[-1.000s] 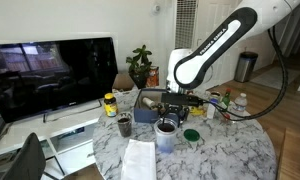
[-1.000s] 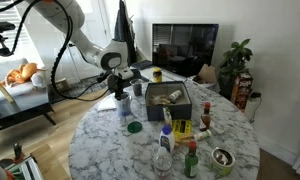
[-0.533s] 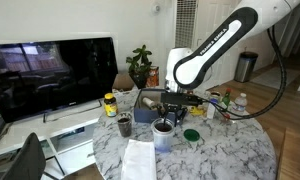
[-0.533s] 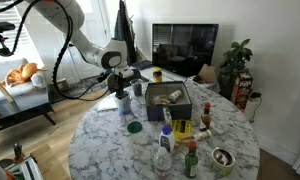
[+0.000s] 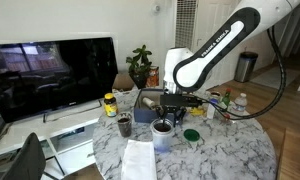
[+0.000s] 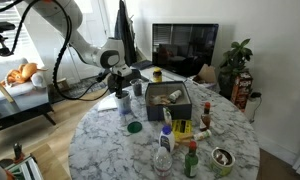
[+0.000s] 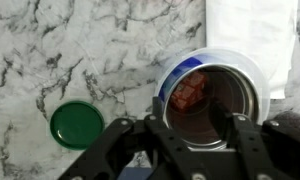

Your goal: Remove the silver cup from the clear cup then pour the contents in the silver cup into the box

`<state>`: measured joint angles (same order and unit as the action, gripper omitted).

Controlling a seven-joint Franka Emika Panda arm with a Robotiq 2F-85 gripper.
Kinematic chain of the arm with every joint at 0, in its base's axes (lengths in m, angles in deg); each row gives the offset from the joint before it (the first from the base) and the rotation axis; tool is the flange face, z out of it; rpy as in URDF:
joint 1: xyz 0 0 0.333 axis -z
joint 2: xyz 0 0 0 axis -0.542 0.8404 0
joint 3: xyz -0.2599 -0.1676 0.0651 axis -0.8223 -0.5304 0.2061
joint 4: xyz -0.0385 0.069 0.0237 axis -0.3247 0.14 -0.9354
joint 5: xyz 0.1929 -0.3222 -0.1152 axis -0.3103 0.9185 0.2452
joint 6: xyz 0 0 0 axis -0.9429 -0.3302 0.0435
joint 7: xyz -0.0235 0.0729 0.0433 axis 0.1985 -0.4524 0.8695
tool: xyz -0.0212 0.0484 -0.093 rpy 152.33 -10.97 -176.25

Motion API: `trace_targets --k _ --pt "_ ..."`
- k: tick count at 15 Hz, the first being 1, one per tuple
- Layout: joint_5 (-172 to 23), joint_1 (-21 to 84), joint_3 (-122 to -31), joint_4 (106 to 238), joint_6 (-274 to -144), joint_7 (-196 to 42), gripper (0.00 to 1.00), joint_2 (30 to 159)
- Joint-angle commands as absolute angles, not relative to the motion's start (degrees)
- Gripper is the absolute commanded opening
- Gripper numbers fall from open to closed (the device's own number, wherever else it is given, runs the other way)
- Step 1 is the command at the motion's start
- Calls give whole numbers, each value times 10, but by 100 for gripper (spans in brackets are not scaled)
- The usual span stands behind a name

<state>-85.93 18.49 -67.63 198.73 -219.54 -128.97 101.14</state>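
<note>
The silver cup (image 7: 212,100) sat nested in the clear cup (image 7: 190,62), directly between the fingers (image 7: 148,132) of the gripper (image 7: 190,135). They straddled its rim, but whether they pinched it or only flanked it could not be told. A green lid (image 7: 77,124) lay outboard of one finger, and the box (image 6: 173,110) stood near.

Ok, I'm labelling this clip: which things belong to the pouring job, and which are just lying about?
Job: silver cup, clear cup, box, gripper.
Lying about: green lid, small dark cup, white paper, water bottle.
</note>
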Motion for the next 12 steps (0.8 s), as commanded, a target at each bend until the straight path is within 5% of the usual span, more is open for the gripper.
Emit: trace_targets --k 1,4,8,12 --pt "-819 157 -694 1985 -2200 -1318 55 1014" --pt "-793 146 -700 1981 -2196 -1331 52 1017" --pt "-792 150 -698 1976 -2202 -1330 28 1026" --pt "-795 151 -701 1970 -2203 -1330 31 1034"
